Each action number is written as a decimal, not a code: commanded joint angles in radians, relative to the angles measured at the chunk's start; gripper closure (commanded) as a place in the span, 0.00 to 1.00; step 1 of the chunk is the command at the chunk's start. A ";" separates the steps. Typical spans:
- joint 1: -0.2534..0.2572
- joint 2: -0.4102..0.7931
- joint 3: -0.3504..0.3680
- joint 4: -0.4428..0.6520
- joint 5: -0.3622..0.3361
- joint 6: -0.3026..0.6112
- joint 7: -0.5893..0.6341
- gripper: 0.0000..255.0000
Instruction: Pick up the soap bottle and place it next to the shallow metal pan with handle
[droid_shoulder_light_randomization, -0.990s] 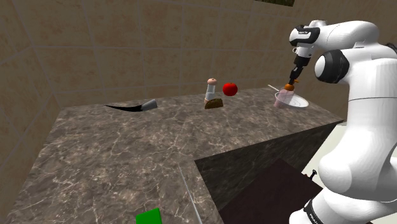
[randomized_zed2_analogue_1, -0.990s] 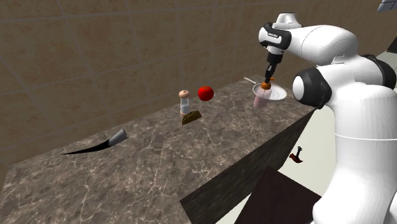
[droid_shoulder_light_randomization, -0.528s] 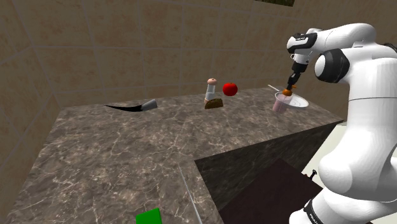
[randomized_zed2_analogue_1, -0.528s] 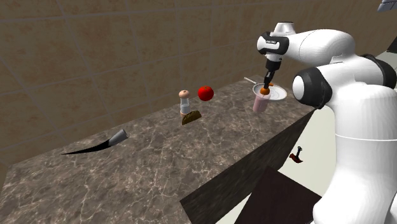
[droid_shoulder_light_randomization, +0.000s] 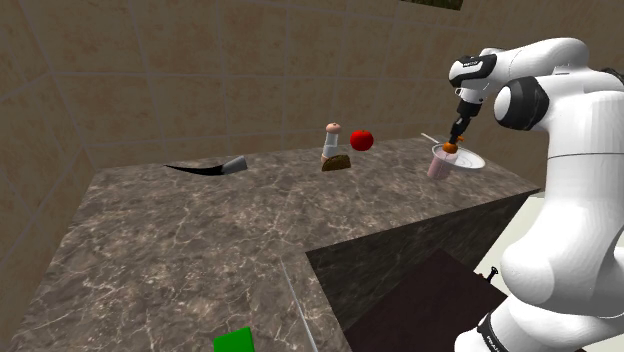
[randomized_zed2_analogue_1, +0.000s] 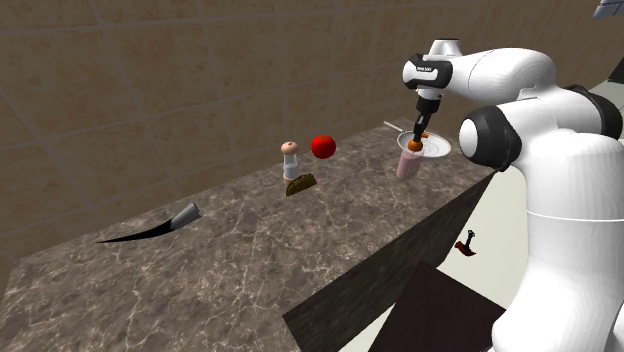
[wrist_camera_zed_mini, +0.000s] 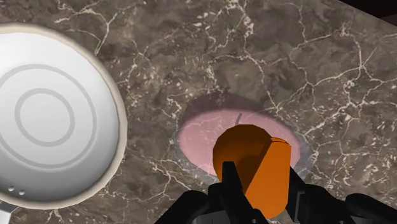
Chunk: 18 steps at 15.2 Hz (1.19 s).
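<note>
Wrist view puts the claw (wrist_camera_zed_mini: 257, 186) narrowly parted, its two fingers (wrist_camera_zed_mini: 219, 198) pressed on either side of the orange cap (wrist_camera_zed_mini: 253, 162) of the bottle (wrist_camera_zed_mini: 207, 133). The claw has hold of the bottle by the cap and of nothing else. The grip sits high, probably because the cap is the one part slim enough to fit between the fingers, and it lets the bottle hang plumb under the hand.

Below the cap spreads the bottle's pink, see-through body, upright over the marbled desk (wrist_camera_zed_mini: 305, 57). Whether its base rests on the stone or hangs just clear of it, I cannot tell.

Just beside it, apart by a thin strip of desk, lies the white pan (wrist_camera_zed_mini: 57, 114), shallow, with rings drawn on its floor. The task's end spot seems reached, or very nearly so.

From the shoulder view, the claw (droid_shoulder_light_randomization: 456, 137) points straight down at the desk's far end, the bottle (droid_shoulder_light_randomization: 440, 164) under it and the pan (droid_shoulder_light_randomization: 473, 160) behind it toward that view's right. A vertical approach suits setting a tall thing down without tipping it.

Well apart toward that view's left stand a red ball (droid_shoulder_light_randomization: 361, 139), a small shaker (droid_shoulder_light_randomization: 331, 135) and a knife (droid_shoulder_light_randomization: 205, 168).
</note>
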 joint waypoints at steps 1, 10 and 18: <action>0.000 0.000 0.000 0.000 0.000 0.000 0.000 1.00; -0.011 0.002 -0.002 0.105 -0.002 -0.102 0.006 0.00; -0.015 0.006 -0.002 0.139 -0.002 -0.131 0.008 0.00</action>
